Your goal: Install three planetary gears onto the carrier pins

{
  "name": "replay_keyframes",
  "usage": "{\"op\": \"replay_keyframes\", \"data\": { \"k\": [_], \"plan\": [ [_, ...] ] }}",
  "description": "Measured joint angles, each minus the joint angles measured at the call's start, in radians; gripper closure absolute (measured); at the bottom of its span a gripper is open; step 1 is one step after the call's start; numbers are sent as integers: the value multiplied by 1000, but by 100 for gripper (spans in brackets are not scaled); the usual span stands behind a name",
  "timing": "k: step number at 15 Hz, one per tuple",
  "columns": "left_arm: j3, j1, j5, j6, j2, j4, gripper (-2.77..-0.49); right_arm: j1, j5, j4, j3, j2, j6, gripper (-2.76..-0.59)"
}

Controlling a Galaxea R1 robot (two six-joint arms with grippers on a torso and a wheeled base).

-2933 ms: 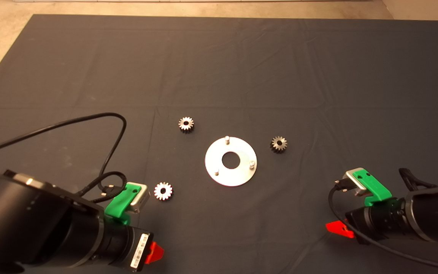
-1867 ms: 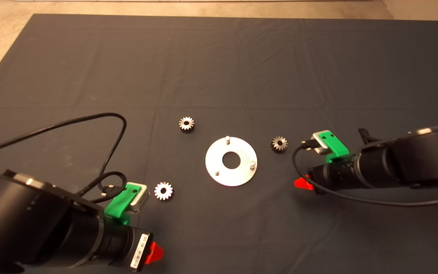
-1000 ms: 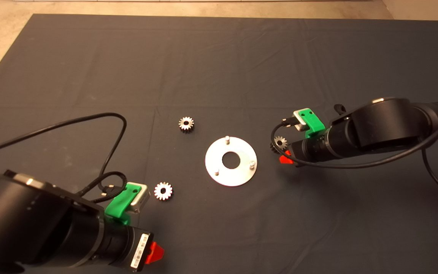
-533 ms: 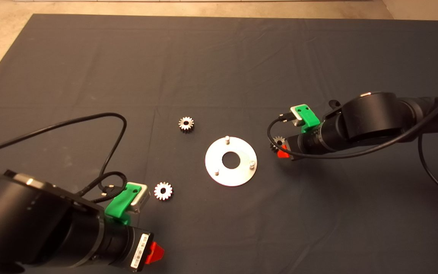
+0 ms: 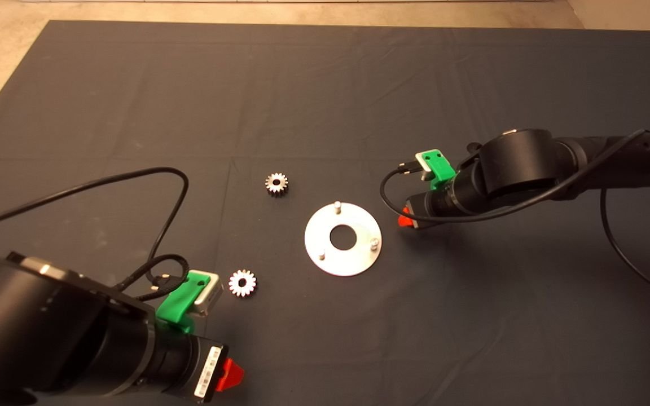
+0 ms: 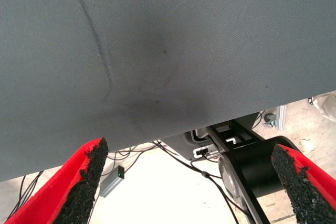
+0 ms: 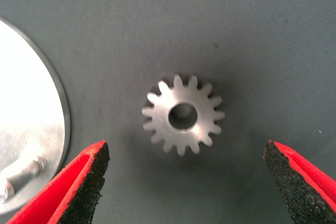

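Note:
The silver carrier disc (image 5: 359, 256) lies mid-mat with three upright pins (image 5: 336, 206), all bare. Two planetary gears lie flat on the mat, one at the disc's upper left (image 5: 276, 183) and one at its lower left (image 5: 242, 282). My right gripper (image 5: 408, 218) hangs over the third gear just right of the disc and hides it in the head view. In the right wrist view that gear (image 7: 182, 115) lies flat between my open fingers (image 7: 79, 182), untouched, beside the disc's rim (image 7: 31, 119) and one pin (image 7: 21, 174). My left gripper (image 5: 229, 374) is parked at the lower left, open and empty (image 6: 186, 153).
A black cable (image 5: 133, 180) loops over the mat above the left arm. The right arm's cable (image 5: 613, 237) trails along the right side. Past the mat's edge, the left wrist view shows floor, cables and a black stand (image 6: 252, 166).
My right arm has swung in from the lower right and up-left to the gear beside the disc, now covering it in the head view. The left arm, disc and other gears have not moved.

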Motion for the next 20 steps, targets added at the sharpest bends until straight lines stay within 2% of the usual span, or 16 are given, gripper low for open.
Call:
{"op": "replay_keyframes", "data": {
  "k": [5, 8, 10, 14, 16, 20],
  "plan": [
    [0, 0, 0, 0, 0, 0, -222, -8, 0, -3, -37, 19, -3, -220],
    [0, 0, 0, 0, 0, 1, -222, -34, 0, -6, -46, 22, -4, -220],
    [0, 0, 0, 0, 0, 1, -222, -48, 0, -7, -47, 22, -3, -213],
    [0, 0, 0, 0, 0, 2, -222, -53, 0, -12, -50, 22, -4, -199],
    [0, 0, 0, 0, 0, 3, -222, -56, 0, -16, -50, 22, -4, -183],
    [0, 0, 0, 0, 0, 5, -222, -56, 0, -34, -72, 22, -11, -182]
  ]
}}
